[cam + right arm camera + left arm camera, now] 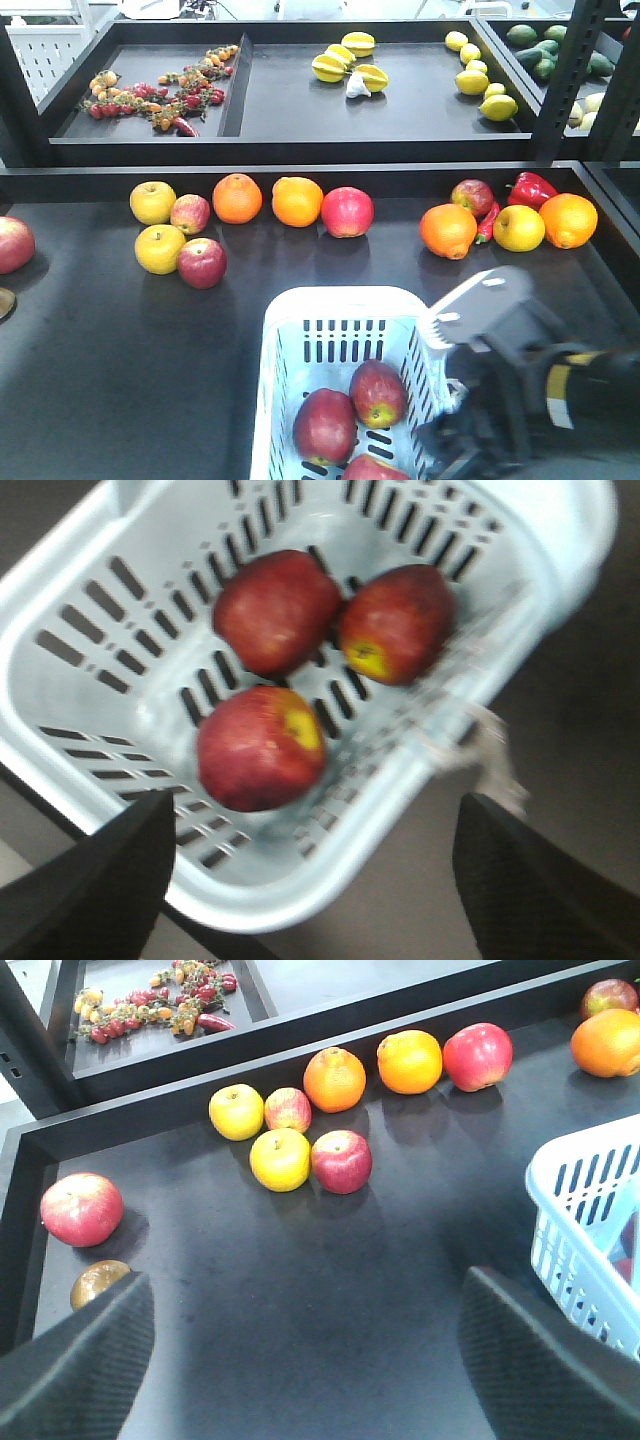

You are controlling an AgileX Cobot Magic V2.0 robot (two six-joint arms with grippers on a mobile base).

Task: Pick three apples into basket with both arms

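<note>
Front view: you see a dark matte table [120,350] below a black shelf [330,110]; the pale slotted plastic basket [335,305], left of the right arm [520,390], holds three dark red apples [378,392].
Left wrist view: your left gripper [305,1355] gapes wide over bare tabletop, empty; basket to its right.
Right wrist view: your right gripper [315,880] spreads wide, empty, apples ahead of its fingers [90,890].

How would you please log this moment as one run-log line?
three apples: in basket | left gripper: open, empty, over table | right gripper: open, empty, above basket
</note>
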